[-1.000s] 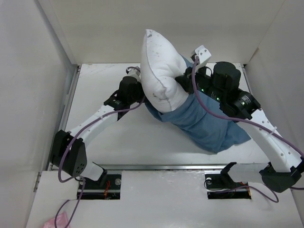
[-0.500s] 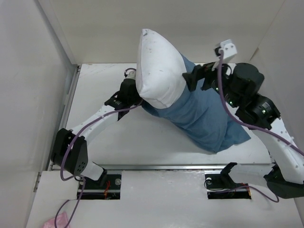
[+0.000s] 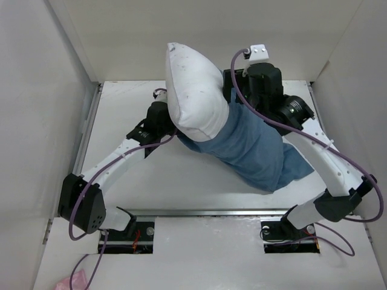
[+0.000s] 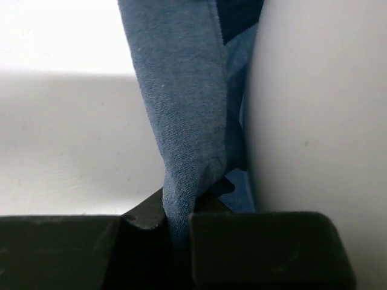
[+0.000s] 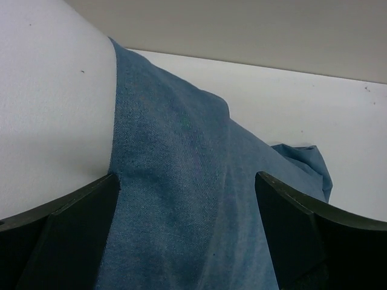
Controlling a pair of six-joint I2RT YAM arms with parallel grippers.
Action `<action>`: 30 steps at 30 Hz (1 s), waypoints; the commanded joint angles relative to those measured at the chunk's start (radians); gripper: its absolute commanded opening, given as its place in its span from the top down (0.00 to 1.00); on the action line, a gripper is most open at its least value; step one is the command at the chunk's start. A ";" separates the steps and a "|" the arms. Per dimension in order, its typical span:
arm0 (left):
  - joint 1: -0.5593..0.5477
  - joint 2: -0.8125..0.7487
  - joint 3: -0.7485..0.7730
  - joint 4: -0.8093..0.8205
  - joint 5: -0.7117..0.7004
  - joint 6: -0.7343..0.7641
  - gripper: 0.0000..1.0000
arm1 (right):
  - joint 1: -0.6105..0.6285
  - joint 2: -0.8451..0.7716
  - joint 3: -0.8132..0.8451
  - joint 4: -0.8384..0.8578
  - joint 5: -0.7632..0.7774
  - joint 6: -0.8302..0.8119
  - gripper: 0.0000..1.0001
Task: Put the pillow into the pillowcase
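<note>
Pinching a fold of the pillowcase (image 4: 181,121) at its rim, my left gripper (image 4: 178,222) is clamped tight on the cloth, hard against the left flank of the pillow (image 3: 192,90). My right gripper (image 5: 187,196) stands wide apart and holds nothing, poised over the blue fabric on the pillow's right flank. The pillow's long axis runs from its bare far end, reared up off the table (image 3: 151,175), down toward the near right, where its lower part sits inside the case. For the next grasp, the case's hem lies just beside my right gripper's left finger, toward the bare white end, so that arm is the nearer one. Whether those fingers touch the cloth I cannot tell, though they look close.
</note>
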 commanded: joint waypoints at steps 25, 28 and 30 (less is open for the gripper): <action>0.004 -0.118 0.070 0.014 -0.118 0.095 1.00 | 0.013 0.057 0.057 -0.166 0.398 0.157 0.49; 0.004 -0.118 0.084 0.003 -0.132 0.095 1.00 | 0.013 0.057 0.075 -0.186 0.525 0.176 0.67; 0.004 -0.106 0.093 -0.006 -0.132 0.095 1.00 | 0.013 0.057 0.094 -0.186 0.553 0.176 0.91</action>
